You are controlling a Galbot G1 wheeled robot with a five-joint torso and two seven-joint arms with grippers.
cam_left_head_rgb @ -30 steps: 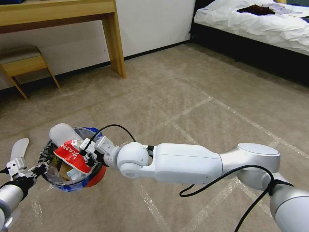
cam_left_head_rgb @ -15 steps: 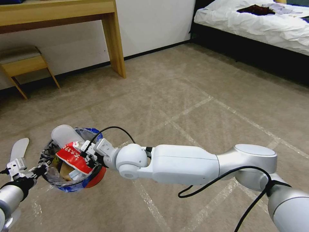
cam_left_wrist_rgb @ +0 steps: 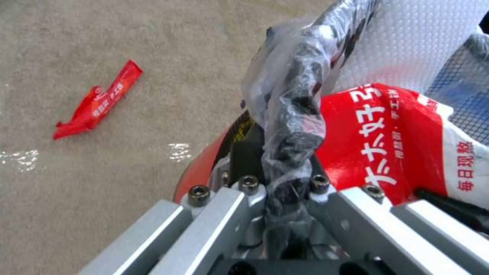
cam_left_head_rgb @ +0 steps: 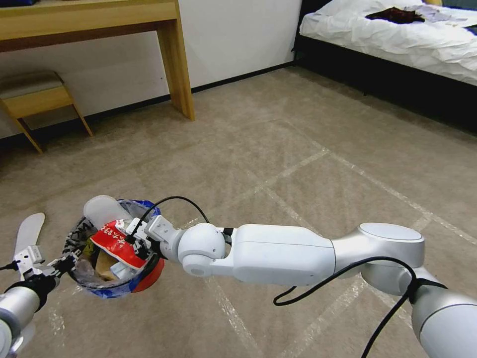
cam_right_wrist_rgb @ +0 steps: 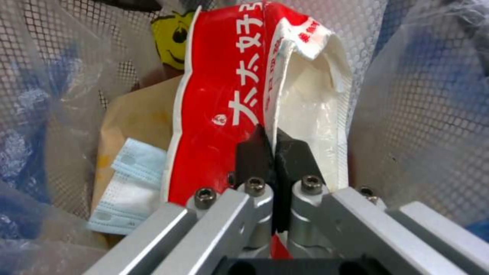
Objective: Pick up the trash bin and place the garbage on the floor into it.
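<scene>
L gripper (cam_left_wrist_rgb: 285,187) pinching bin (cam_left_head_rgb: 149,276) rim, held off floor (cam_left_head_rgb: 298,149) | R gripper (cam_right_wrist_rgb: 275,152) clamped on wrapper (cam_right_wrist_rgb: 224,95) over bin | risk: wrapper catches slipper (cam_left_head_rgb: 102,209), spills out

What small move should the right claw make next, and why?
Probably open. The right claw is shut on the red wrapper, which already hangs inside the trash bin above the paper bag; the left claw grips the rim.
</scene>
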